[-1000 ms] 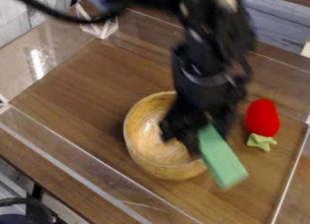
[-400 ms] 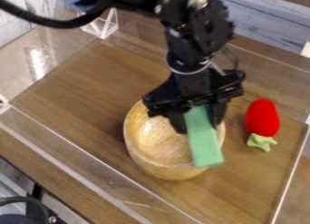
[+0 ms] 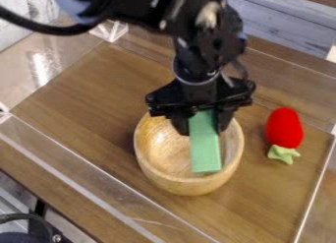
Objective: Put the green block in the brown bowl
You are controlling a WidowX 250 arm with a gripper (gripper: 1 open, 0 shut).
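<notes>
Wooden tabletop [image 3: 92, 99] at frame centre carries one brown bowl [image 3: 160, 160], one red strawberry toy [image 3: 285, 129], one gripper [image 3: 197, 110] clamped on one green block [image 3: 206, 147]

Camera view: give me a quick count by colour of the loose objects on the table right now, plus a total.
Green: 1, the green block, held over the brown bowl
Brown: 1, the brown bowl
Red: 1, the red toy beside the bowl
Total: 3

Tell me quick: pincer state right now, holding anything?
Pincer: closed on the green block, which hangs tilted over the inside of the brown bowl, not released.
</notes>
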